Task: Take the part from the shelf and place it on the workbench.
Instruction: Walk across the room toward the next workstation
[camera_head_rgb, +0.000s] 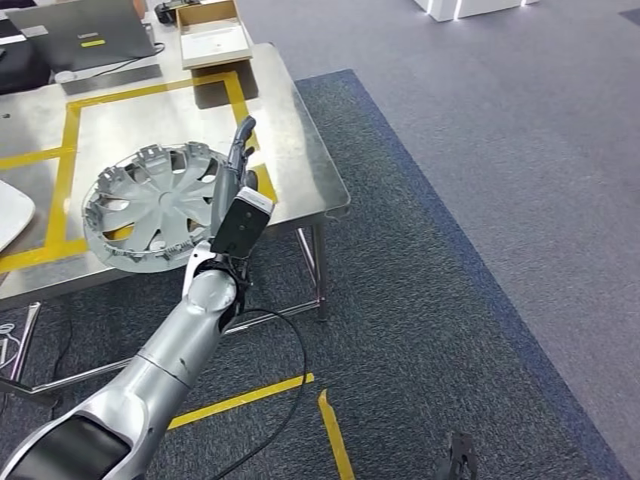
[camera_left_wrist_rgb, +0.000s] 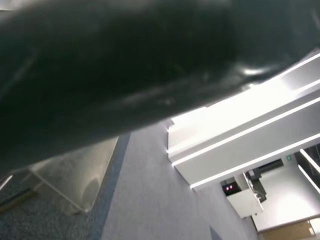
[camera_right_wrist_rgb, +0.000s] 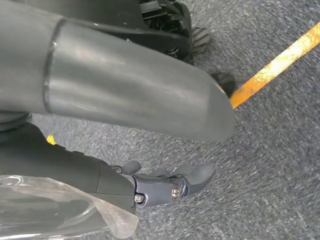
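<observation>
Laptop (camera_head_rgb: 83, 35) + wooden tray (camera_head_rgb: 215, 35) at far table end — yellow floor tape (camera_head_rgb: 241, 399).

Workbench (camera_head_rgb: 302, 130): brushed steel, dull sheen | wheel cover (camera_head_rgb: 151, 195): grey matt plastic | left arm (camera_head_rgb: 162, 360): silver, glossy | carpet (camera_head_rgb: 468, 250): grey-blue, rough pile

The left hand (camera_head_rgb: 235, 170) stands in front of the round silver plastic wheel cover (camera_head_rgb: 147, 205), hiding the rim's near-right edge — whether the fingers touch it cannot be told. In the left wrist view a dark blurred mass (camera_left_wrist_rgb: 124, 65) sits too close to make out. The grey laptop (camera_head_rgb: 83, 35) is cut off by the head view's edge — so is the white curved object (camera_head_rgb: 11, 212).
</observation>
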